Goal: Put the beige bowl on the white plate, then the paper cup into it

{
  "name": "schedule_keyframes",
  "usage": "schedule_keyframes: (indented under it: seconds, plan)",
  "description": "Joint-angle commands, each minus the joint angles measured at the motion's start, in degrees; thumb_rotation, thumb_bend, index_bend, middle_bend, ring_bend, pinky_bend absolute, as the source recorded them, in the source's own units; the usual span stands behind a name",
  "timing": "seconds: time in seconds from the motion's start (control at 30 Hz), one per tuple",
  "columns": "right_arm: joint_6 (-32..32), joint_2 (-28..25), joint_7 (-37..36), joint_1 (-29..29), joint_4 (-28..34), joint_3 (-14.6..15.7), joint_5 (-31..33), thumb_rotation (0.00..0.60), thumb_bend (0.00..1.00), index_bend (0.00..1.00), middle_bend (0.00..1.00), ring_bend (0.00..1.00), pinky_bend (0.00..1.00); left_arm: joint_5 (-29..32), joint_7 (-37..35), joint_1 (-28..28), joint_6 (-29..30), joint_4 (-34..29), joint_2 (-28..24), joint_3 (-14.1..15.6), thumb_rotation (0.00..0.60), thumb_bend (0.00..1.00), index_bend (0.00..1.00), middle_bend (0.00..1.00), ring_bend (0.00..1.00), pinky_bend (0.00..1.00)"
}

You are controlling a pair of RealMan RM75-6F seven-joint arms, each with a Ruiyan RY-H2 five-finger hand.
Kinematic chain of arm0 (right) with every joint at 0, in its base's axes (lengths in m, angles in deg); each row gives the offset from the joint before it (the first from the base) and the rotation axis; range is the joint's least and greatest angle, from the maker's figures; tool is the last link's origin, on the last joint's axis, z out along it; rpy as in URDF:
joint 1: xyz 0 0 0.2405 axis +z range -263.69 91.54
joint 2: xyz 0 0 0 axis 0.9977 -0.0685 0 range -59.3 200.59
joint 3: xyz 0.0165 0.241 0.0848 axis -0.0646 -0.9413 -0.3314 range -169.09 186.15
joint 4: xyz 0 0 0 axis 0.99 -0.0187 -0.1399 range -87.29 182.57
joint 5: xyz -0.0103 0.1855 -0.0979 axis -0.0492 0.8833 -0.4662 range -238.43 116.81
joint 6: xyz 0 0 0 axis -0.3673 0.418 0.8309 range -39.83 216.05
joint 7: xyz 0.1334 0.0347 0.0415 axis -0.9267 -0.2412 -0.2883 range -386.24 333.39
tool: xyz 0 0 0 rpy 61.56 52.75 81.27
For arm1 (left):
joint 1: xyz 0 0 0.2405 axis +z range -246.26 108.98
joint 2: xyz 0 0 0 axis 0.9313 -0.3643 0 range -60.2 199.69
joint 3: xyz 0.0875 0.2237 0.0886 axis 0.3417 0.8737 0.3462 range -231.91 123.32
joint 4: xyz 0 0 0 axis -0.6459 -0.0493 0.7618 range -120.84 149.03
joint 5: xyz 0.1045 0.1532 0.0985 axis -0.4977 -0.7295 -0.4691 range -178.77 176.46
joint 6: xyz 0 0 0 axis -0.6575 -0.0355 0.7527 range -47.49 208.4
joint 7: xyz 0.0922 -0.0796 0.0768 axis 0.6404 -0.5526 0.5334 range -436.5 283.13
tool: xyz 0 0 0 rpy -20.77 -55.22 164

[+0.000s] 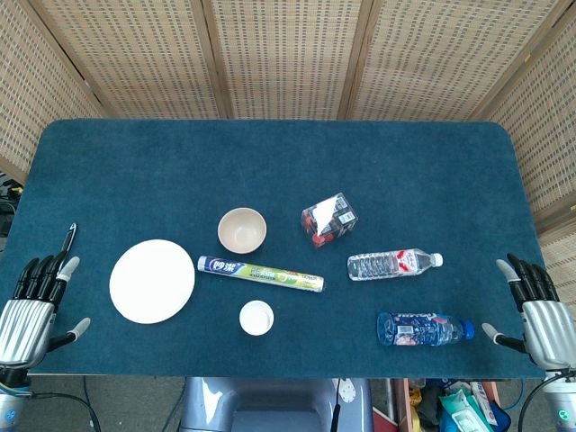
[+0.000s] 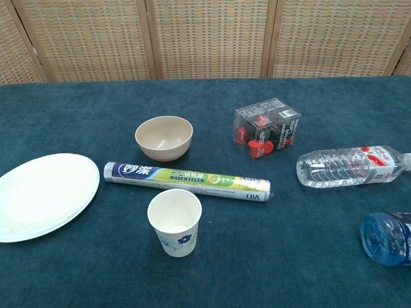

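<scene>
Left hand [image 1: 31,310]: at the near left corner of the desk [image 1: 270,162], palm down, fingers spread and extended toward the far side, holding nothing. Seen in the head view only.

Right hand [image 1: 540,310]: mirrored pose at the near right corner, fingers apart and straight, empty. Also head view only. Both hands are well apart from all objects.

Item count on the blue desk:
- 1 beige bowl [image 2: 164,137], upright, mid-desk, just beyond the wrap roll; not on the plate.
- 1 white plate [image 2: 43,196], left side, bare.
- 1 paper cup [image 2: 174,222], upright, near edge, just in front of the roll, with a small flower print.
- 1 roll of cling wrap [image 2: 187,180], lying on its side between bowl and cup.
- 1 clear box [image 2: 268,127] with red and dark contents, right of the bowl.
- 2 bottles, both lying down: a clear water bottle [image 2: 352,167] with red label, and a blue bottle [image 2: 387,238] nearer the right front corner.
</scene>
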State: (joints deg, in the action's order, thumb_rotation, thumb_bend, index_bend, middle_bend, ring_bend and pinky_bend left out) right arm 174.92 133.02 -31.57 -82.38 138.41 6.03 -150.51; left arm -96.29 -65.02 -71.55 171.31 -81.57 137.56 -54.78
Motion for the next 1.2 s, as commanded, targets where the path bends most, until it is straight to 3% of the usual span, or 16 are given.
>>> schedule_keyframes:
  seconds: [0.03,1.0,1.2]
  plan:
    - [0.19,-0.01,-0.09,-0.08,-0.04,0.03,-0.12,0.600,0.14,0.01,0.00,0.00,0.00,-0.30,0.19,0.09,0.22,-0.07,0.02,0.15,0.600,0.16,0.00,0.00,0.00,0.00]
    - [0.69,-0.11,-0.52,-0.33,-0.09,0.00,-0.17,0.600,0.14,0.01,0.00,0.00,0.00,-1.19,-0.08,-0.30,0.23,-0.39,0.20,0.30,0.600,0.16,0.00,0.00,0.00,0.00]
    - [0.38,-0.16,-1.02,-0.23,-0.25,-0.18,0.29,0.600,0.14,0.01,0.00,0.00,0.00,-1.72,1.58,-2.84,-2.11,-2.39,-0.76,-1.17,0.600,0.16,0.08,0.00,0.00,0.00]
